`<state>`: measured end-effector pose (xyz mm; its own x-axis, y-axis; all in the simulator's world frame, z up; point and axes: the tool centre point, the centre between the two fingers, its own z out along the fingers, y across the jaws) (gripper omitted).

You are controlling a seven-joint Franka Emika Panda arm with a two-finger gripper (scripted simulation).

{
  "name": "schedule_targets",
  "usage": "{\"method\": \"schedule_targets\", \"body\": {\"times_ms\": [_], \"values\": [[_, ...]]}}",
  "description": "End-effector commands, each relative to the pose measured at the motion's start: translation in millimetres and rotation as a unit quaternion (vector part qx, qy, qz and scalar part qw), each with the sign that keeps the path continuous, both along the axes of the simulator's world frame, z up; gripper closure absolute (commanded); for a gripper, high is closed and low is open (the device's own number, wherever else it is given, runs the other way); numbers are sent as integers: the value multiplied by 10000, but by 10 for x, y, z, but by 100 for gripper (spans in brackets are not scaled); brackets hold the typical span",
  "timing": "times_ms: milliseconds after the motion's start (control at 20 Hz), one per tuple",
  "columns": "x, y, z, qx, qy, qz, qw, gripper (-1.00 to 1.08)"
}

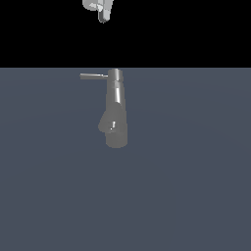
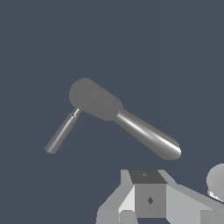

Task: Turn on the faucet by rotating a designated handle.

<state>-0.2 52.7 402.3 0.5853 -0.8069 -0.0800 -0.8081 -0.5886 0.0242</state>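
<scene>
The grey metallic faucet [image 1: 116, 115] stands upright in the middle of the exterior view, with a stubby spout bulge low on its left side. The handle [image 1: 93, 76], a thin grey rod, projects from the cap toward the exterior view's left. My white gripper [image 1: 103, 18] hangs well above the faucet at the top edge, apart from it. Its fingers look pressed together and hold nothing. In the wrist view I look down on the faucet's cap [image 2: 94, 98], with the handle [image 2: 61, 133] sticking out from it. The gripper [image 2: 146, 176] is away from both.
The faucet stands on a plain dark blue-grey floor [image 1: 196, 196]. Above the floor's far edge the background is black. A pale rounded part of the arm [image 2: 217, 181] shows at the wrist view's edge.
</scene>
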Motion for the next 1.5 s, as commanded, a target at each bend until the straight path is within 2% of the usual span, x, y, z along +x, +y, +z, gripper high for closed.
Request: {"method": "schedule_targets", "body": {"times_ms": [0, 400, 800, 1150, 1450], "values": [[154, 74, -121, -32, 16, -296, 9996, 108], [600, 325, -560, -162, 57, -1205, 9926, 108], [975, 599, -1069, -319, 63, -2076, 9777, 108], [1178, 789, -1436, -429, 45, -2621, 9641, 108], [1261, 881, -1618, -482, 30, -2872, 9567, 108]]}}
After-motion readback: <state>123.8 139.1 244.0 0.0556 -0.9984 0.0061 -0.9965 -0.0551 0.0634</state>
